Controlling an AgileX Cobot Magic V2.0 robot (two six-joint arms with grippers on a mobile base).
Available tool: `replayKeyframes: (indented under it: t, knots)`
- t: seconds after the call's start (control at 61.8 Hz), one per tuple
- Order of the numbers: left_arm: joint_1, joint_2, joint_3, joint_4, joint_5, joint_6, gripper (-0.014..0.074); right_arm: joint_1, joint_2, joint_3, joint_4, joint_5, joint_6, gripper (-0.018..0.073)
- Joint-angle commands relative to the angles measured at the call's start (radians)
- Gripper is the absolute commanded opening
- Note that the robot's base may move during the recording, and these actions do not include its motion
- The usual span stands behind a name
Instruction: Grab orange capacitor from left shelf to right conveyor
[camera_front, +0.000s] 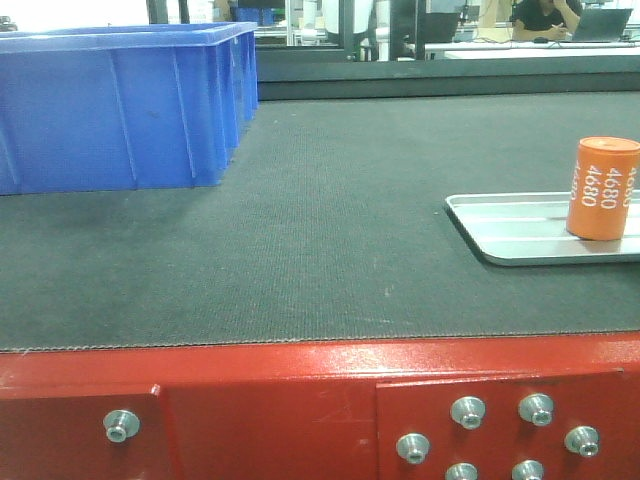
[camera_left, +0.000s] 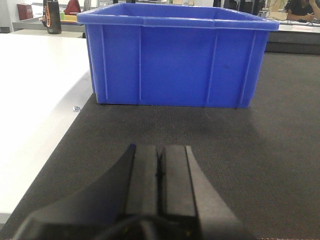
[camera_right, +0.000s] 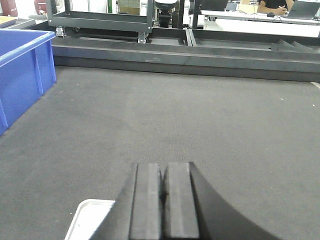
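Observation:
The orange capacitor (camera_front: 602, 188) stands upright on a flat silver tray (camera_front: 520, 230) at the right of the dark grey conveyor belt (camera_front: 330, 230), whose red frame (camera_front: 300, 400) runs along the front. No gripper touches it. My left gripper (camera_left: 159, 150) is shut with nothing in it, low over the belt in front of the blue bin. My right gripper (camera_right: 162, 167) is also shut and empty, above the belt with a corner of the tray (camera_right: 87, 217) below its left side. The left shelf is out of view.
A large blue plastic bin (camera_front: 120, 105) sits on the belt at the back left, showing in the upper middle of the left wrist view as the blue bin (camera_left: 177, 55). A white table surface (camera_left: 35, 95) borders the belt on the left. Dark metal rails (camera_right: 180, 52) line the belt's far side.

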Motion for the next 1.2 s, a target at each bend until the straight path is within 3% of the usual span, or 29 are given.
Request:
replayKeyframes:
  t: [0.0,0.323,0.55,0.711,0.841,0.954,1.18]
  knots:
    - [-0.006,-0.011,-0.005,-0.002,-0.090,-0.002,-0.0127,0.002,-0.006,-0.028,-0.006,-0.071,-0.004,0.0066]
    - [-0.006,-0.011,-0.005,-0.002,-0.090,-0.002,-0.0127,0.002,-0.021,0.004,-0.006,-0.063,-0.004,0.0066]
    - [-0.006,-0.011,-0.005,-0.002,-0.090,-0.002,-0.0127,-0.074,-0.258,0.235,0.063,-0.068,-0.010,0.0066]
    - [-0.006,-0.011,-0.005,-0.002,-0.090,-0.002,-0.0127,-0.133,-0.458,0.455,0.176,-0.118,-0.108,0.0066]
    - [-0.006,-0.011,-0.005,-0.002,-0.090,-0.002,-0.0127,-0.139,-0.613,0.595,0.192,-0.145,-0.114,0.0066]
    - [-0.006,-0.011,-0.005,-0.002,-0.090,-0.002,-0.0127,-0.139,-0.734,0.662,0.192,-0.145,-0.114,0.0066]
    - [-0.006,-0.011,-0.005,-0.002,-0.090,-0.002,-0.0127,-0.139,-0.710,0.658,0.192,-0.126,-0.113,0.0066]
